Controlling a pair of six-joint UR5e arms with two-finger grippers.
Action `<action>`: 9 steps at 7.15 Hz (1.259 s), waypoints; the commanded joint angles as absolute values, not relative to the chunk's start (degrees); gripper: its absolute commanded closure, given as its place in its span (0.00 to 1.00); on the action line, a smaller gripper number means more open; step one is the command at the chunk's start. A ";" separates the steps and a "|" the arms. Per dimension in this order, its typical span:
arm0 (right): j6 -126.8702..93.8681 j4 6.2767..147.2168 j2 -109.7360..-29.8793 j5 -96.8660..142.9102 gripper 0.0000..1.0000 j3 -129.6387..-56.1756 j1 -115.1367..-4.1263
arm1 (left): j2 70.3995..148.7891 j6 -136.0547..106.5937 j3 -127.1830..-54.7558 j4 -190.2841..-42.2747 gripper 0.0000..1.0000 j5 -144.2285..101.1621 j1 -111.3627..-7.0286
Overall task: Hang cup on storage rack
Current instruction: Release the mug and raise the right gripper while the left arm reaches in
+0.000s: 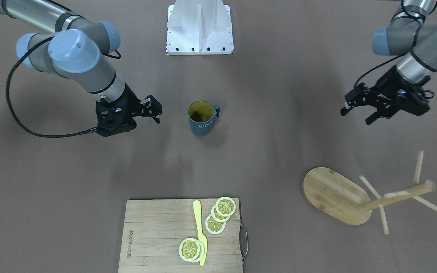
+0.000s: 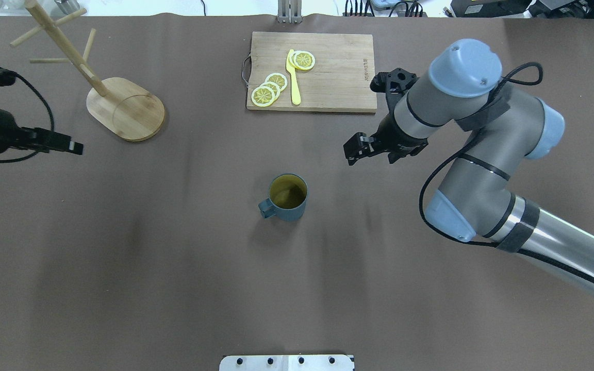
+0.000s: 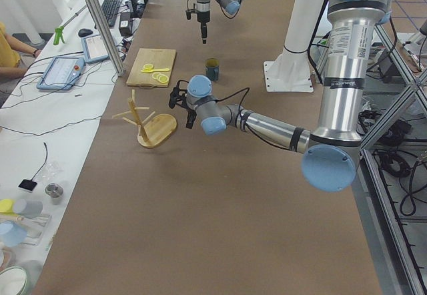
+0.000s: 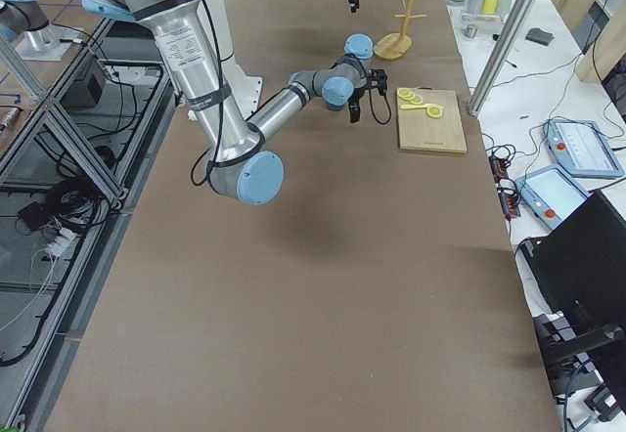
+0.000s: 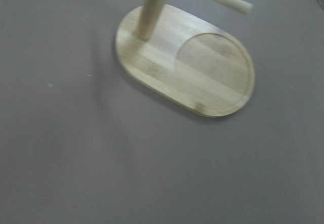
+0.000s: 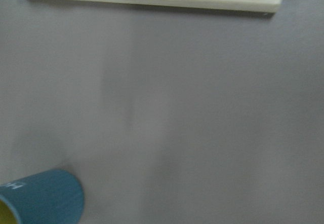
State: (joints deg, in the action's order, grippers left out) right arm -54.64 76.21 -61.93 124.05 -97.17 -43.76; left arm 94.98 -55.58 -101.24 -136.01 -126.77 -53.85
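Observation:
The slate-blue cup (image 1: 202,120) with a yellow inside stands upright mid-table, also in the overhead view (image 2: 287,198); its handle points toward my left side. The bamboo storage rack (image 1: 334,195) stands on its oval base at the far left (image 2: 127,108). My right gripper (image 1: 157,112) is open and empty, above the table beside the cup, clear of it (image 2: 356,149). My left gripper (image 1: 357,115) is open and empty, near the rack (image 2: 72,148). The left wrist view shows the rack base (image 5: 202,72). The right wrist view shows the cup's side (image 6: 45,198).
A wooden cutting board (image 1: 157,235) with lemon slices (image 1: 220,214) and a yellow knife (image 1: 200,231) lies at the far middle edge (image 2: 338,77). The robot's white base plate (image 1: 200,28) is at the near edge. Bare brown table surrounds the cup.

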 commanded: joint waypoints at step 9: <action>-42.36 75.50 -72.51 126.12 0.00 -96.94 -53.52 | 109.68 -30.28 -89.16 -165.59 0.03 -86.57 -20.57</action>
